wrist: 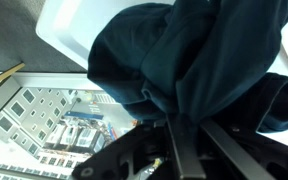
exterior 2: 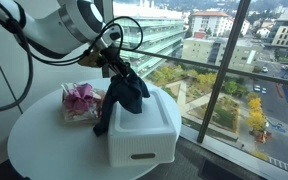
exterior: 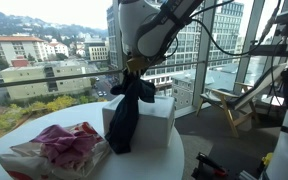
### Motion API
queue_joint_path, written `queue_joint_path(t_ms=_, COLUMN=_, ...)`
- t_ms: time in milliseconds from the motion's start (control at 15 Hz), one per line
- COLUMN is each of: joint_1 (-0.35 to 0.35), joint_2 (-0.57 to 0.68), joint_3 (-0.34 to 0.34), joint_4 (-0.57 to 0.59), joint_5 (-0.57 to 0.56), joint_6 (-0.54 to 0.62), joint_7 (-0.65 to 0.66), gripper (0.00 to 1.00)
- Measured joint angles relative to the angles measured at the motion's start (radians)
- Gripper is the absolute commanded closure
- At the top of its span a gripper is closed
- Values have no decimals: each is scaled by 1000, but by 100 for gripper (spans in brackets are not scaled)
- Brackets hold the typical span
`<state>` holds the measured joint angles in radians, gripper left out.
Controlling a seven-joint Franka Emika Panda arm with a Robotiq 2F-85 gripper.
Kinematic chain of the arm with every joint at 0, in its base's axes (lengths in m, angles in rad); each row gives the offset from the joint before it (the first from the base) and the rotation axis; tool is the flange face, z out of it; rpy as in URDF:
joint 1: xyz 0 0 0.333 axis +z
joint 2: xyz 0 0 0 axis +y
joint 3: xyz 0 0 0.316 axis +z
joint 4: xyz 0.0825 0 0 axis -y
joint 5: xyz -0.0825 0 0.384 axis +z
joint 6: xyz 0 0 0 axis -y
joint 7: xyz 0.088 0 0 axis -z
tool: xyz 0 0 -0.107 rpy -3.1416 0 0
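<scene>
The pincer (exterior: 134, 70) was closed on the top of the dark blue cloth (exterior: 124, 115). Because of this, the cloth hung loosely over the white bin (exterior: 162, 115) at the window-side edge of the counter (exterior 2: 39, 150).

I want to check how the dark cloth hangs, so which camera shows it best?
In an exterior view the dark cloth shows best: whole and well lit, hanging from the gripper over the white bin. In an exterior view against the skyline it is whole but backlit. The wrist view shows only close folds of it.
</scene>
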<state>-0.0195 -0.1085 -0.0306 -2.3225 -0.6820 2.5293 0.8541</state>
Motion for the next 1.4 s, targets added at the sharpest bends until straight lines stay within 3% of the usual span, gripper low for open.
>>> queue_joint_path(t_ms=333, joint_1=-5, joint_2=-127, joint_3=57, joint_4=158, joint_5=-43, joint_6=-172, joint_7=-72, gripper=97)
queue_joint_path(t_ms=867, joint_1=-57, joint_2=-155, joint_3=95, joint_4=449, joint_5=-357, joint_6=-257, joint_7=-70, gripper=96)
queue_joint_path(t_ms=1133, joint_1=-58, joint_2=-127, joint_3=86, joint_4=412, joint_5=-394, joint_6=-226, joint_7=-69, gripper=96)
queue_joint_path(t_ms=1400, joint_1=-42, joint_2=-124, joint_3=69, joint_4=271, joint_5=-362, joint_6=-89, joint_7=-68, gripper=96)
